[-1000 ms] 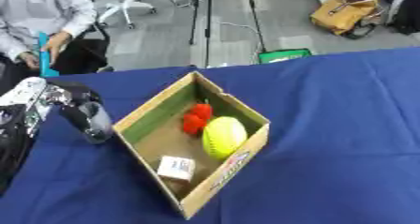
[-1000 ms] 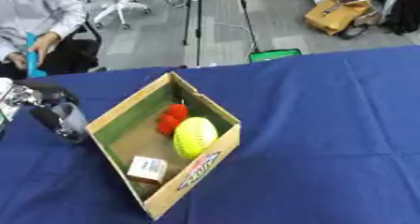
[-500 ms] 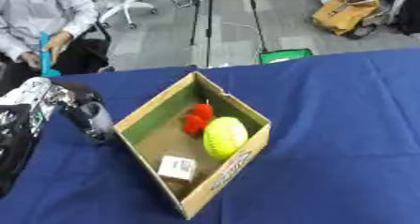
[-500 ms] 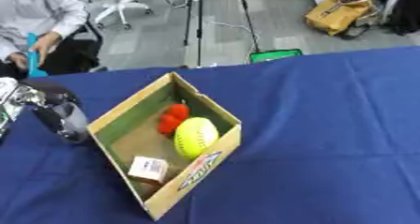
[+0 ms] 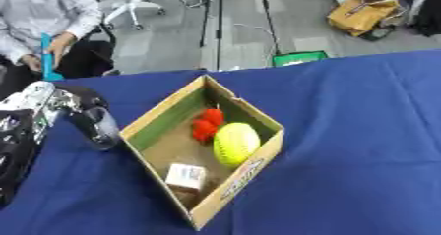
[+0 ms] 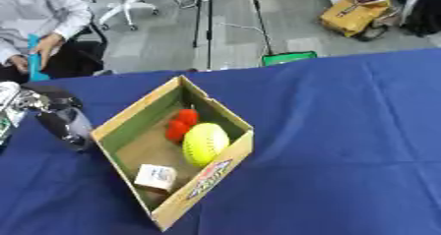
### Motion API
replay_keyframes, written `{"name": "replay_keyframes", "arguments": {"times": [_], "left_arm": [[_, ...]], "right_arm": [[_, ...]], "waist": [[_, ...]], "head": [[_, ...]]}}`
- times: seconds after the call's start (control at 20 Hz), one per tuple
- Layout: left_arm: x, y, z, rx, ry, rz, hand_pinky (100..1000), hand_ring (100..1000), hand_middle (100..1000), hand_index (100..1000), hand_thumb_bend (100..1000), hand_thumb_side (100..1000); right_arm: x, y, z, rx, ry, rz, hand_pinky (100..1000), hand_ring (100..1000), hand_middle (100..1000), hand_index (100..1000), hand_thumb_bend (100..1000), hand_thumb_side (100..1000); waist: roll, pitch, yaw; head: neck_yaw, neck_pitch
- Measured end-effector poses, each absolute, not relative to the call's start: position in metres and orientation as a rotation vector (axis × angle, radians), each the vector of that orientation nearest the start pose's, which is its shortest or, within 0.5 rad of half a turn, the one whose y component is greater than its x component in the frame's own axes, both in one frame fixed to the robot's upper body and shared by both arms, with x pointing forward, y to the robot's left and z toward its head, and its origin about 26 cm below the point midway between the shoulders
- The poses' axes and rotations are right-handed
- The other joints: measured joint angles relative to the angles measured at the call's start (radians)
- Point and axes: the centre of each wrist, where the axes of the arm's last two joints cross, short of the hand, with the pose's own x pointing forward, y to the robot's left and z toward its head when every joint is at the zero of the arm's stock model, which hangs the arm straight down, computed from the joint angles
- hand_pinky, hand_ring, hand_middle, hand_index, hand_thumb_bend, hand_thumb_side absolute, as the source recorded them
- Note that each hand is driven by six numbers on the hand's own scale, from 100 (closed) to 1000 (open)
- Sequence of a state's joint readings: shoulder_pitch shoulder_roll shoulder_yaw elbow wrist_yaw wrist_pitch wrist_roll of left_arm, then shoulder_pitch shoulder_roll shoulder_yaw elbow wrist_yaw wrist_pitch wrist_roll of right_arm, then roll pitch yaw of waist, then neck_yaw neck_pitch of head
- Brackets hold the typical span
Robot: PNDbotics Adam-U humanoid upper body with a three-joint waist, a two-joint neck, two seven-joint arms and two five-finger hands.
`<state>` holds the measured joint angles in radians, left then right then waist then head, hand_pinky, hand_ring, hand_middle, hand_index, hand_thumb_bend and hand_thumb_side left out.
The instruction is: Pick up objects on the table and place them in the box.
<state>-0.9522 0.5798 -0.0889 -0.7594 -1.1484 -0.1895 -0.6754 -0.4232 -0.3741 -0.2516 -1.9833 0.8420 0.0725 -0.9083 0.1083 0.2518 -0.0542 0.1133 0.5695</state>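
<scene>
Open cardboard box (image 5: 258, 153) set askew at centre frame on a blue-clothed worktop (image 5: 353, 131). Inside: yellow-green ball (image 5: 234, 143) at the right, touching a lumpy red object (image 5: 206, 123) toward the upper corner; small white and tan carton (image 5: 186, 176) near the lower corner. At left edge, the left robot hand (image 5: 90, 121), black with silver joints, just beside the box's left wall, fingers pointing down toward the cloth, apparently holding nothing; open or curled cannot be told. Right robot hand out of view.

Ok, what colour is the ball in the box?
Yellow-green ball, clearest in the left eye view.
</scene>
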Motion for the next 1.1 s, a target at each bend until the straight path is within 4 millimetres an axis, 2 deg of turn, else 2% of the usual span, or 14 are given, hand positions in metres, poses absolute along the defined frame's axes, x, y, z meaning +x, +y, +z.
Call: {"name": "replay_keyframes", "arguments": {"times": [0.5,1.1], "left_arm": [[0.4766,0.3617,0.1953,0.902,-0.768,-1.595,294,553,694,765,640,415],[0.4769,0.3613,0.1963,0.897,-0.761,-1.597,220,503,639,714,619,369]], "right_arm": [[0.302,-0.317,0.2574,1.945,2.504,0.536,785,680,575,626,100,717],[0.302,-0.3171,0.2576,1.942,2.507,0.538,789,681,573,623,100,715]], "waist": [[0.0,0.0,-0.001],[0.0,0.001,-0.004]], "head": [[0.001,0.0],[0.001,0.0]]}}
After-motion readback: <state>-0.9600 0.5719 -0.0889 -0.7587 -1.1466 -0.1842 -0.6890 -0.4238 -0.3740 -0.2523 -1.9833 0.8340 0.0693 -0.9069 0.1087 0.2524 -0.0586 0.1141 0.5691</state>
